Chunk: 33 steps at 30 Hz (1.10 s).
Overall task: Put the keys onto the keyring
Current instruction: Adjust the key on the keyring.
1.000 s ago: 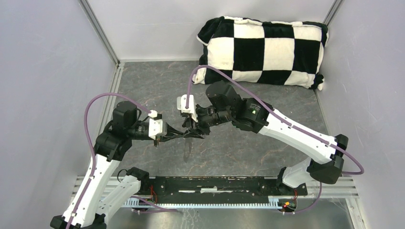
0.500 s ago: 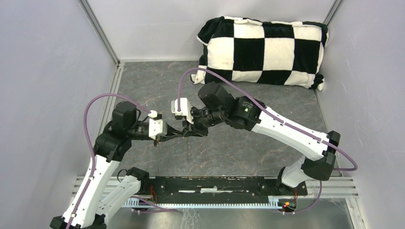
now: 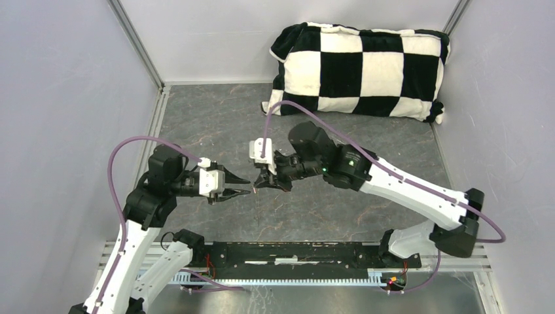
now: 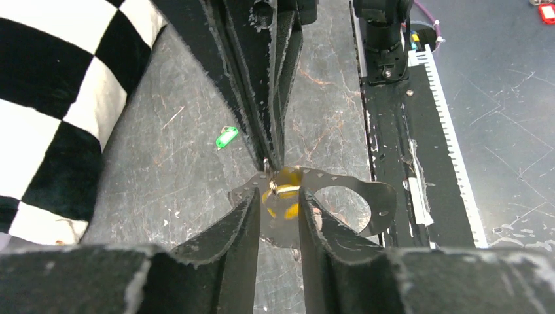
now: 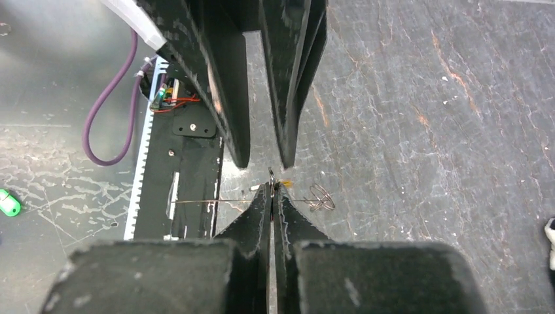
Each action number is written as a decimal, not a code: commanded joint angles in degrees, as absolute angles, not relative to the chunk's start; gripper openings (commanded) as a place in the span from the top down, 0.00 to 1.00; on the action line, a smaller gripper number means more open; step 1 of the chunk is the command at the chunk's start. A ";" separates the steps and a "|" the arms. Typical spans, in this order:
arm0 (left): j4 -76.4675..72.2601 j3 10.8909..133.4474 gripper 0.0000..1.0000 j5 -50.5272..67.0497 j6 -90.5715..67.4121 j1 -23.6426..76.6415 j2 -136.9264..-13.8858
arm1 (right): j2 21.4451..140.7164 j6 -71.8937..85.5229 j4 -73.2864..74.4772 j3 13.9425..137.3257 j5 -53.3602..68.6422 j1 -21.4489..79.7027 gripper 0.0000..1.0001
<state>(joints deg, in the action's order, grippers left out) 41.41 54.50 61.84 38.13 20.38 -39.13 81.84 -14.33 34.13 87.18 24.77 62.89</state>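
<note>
My right gripper [image 3: 259,186] is shut on the keyring [image 4: 366,190], a thin grey plate with an oval hole held above the table. The right wrist view shows the keyring [image 5: 196,201] edge-on as a fine line crossing my right gripper [image 5: 271,188], with a small wire coil [image 5: 320,196] at one end. The yellow key's head [image 4: 285,191] sits right at the shut tips. My left gripper [image 3: 249,186] faces them, open. Its fingers [image 4: 307,216] stand either side of the yellow key and the keyring without pinching them. The green key [image 4: 226,137] lies alone on the table, apart from both grippers.
A black-and-white checkered pillow [image 3: 360,69] lies against the back wall at the right. A black rail [image 3: 294,252] with the arm bases runs along the near edge. Grey side walls close in the dark stone-patterned table [image 3: 216,118].
The right gripper has closed on the keyring while the left gripper has opened and drawn back a little to the left. The right arm shifted slightly right.
</note>
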 commanded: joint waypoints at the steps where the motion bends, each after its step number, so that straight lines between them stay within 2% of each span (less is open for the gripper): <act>1: 41.07 54.63 0.64 65.26 38.04 20.57 -37.43 | 73.03 -8.18 12.99 75.57 30.74 61.93 1.00; 4: 41.57 54.62 0.64 66.02 39.65 20.49 -36.93 | 69.14 -2.59 -1.67 66.30 34.94 61.32 1.00; 7: 41.67 54.98 0.64 66.58 40.78 20.57 -36.78 | 68.20 2.14 -10.30 61.54 36.77 61.08 1.00; 11: 41.66 54.98 0.67 66.54 41.09 20.54 -36.63 | 68.75 6.17 -16.85 58.72 37.10 61.10 1.00; 17: 41.75 54.14 0.77 65.63 40.91 20.56 -35.18 | 67.27 10.76 -28.95 52.92 34.20 61.03 1.00; 26: 42.04 54.51 0.78 65.59 41.22 20.55 -35.56 | 66.70 15.00 -40.04 46.90 29.49 60.98 1.00; 33: 44.41 53.23 0.75 58.87 51.25 20.53 -34.85 | 66.04 20.74 -49.73 41.85 26.91 61.04 1.00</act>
<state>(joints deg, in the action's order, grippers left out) 43.20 54.17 63.20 43.88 20.38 -35.44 67.53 15.97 -38.20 43.68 29.74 61.32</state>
